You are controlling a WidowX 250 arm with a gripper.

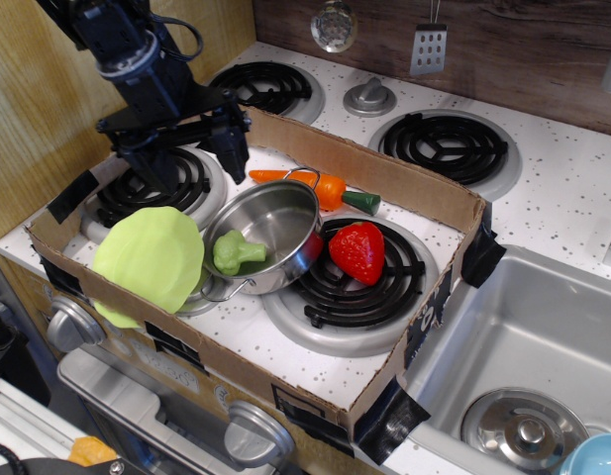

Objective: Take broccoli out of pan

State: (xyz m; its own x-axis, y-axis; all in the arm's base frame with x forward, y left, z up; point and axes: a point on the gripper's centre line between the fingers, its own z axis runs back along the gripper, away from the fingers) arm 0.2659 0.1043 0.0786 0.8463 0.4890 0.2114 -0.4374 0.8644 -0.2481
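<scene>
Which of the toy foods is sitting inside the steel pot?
The small light-green broccoli floret, lying at the tilted shiny steel pot's lower rim. The red strawberry and orange carrot lie outside it.

No readable text, labels or numbers appear on anything here.

A toy kitchen is showing here: a speckled white stovetop (572,188) is carrying black coil burners (446,146), a steel sink (528,336) is sitting at the right, and a ladle (334,27) and spatula (429,45) are hanging on the wood-look back wall. Oven knobs (72,325) are lining the front.
</scene>
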